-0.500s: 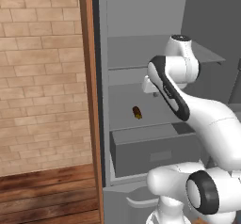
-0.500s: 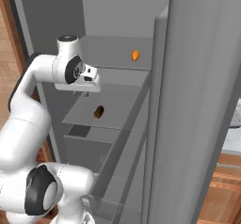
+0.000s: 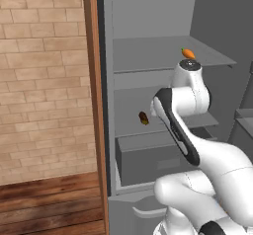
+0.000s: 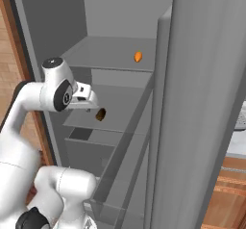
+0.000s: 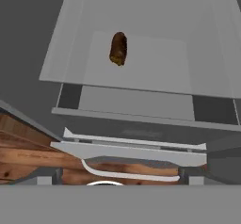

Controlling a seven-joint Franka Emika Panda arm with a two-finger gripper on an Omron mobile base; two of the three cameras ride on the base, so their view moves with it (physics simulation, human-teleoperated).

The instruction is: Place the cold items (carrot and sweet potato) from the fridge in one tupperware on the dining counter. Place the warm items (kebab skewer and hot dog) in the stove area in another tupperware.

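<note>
Gripper (image 4: 94,101) is spread wide and empty, poised at the fridge opening ahead of the sweet potato (image 5: 118,48), which lies on the middle shelf (image 5: 155,72). Carrot (image 3: 188,53) is noted one shelf higher.

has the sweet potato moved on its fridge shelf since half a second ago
No. In the left base view the sweet potato lies at the same spot on the middle shelf, left of the arm, above the drawer, as before.

End effector (image 4: 94,100) open, arm raised
</note>
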